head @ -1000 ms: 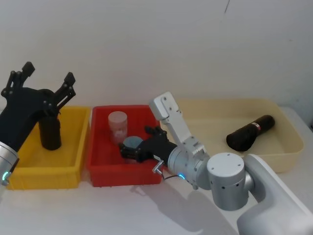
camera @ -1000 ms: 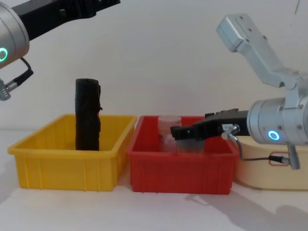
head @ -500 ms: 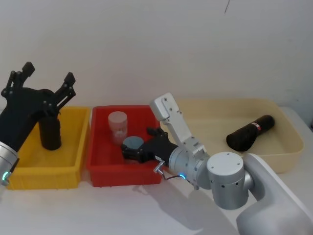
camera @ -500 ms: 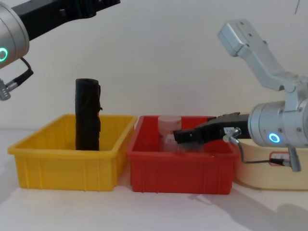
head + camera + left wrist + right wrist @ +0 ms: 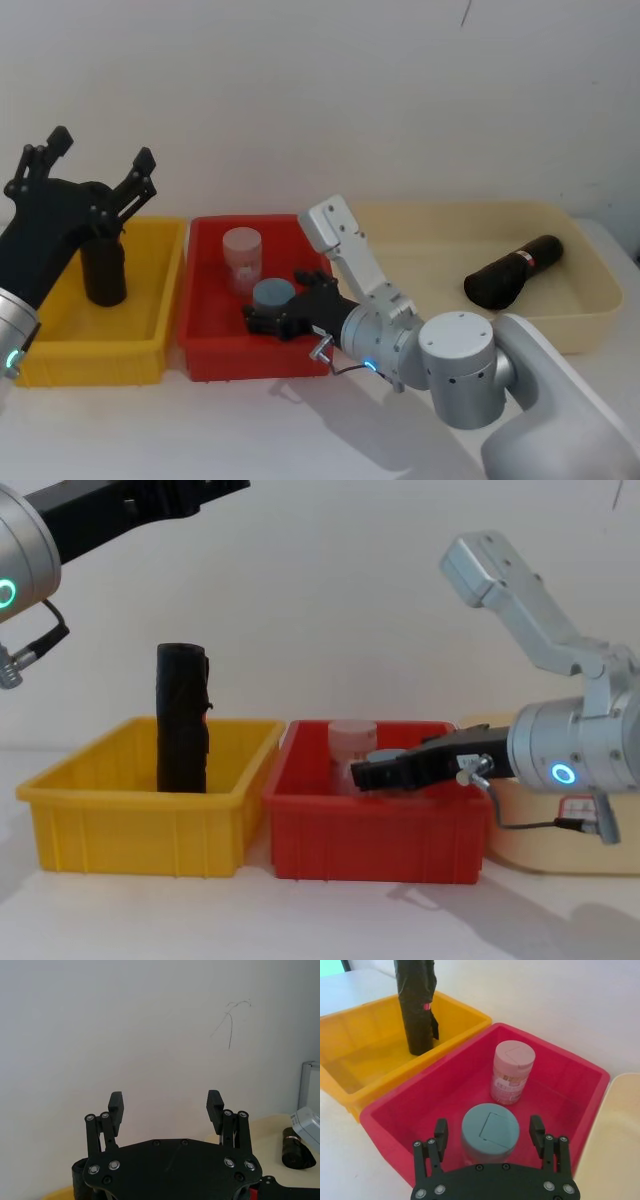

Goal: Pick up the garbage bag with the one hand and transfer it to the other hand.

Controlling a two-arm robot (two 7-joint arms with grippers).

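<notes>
I am seeing even, bright, soft light everywhere. My right arm point(image 5: 470, 370) is casting a pale shadow on the white table point(image 5: 150, 430) below it. The wall point(image 5: 350, 90) is looking slightly washed out.

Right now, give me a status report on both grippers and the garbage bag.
Left gripper open, raised above the yellow bin. Right gripper open, straddling the blue-lidded jar in the red bin. Garbage bag upright in yellow bin, untouched.

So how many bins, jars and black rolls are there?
Bins: 3, yellow bin, red bin, cream bin.
Jars: 2, pink jar, blue-lidded jar.
Black rolls: 2, standing roll, lying roll.
Total: 7.
</notes>
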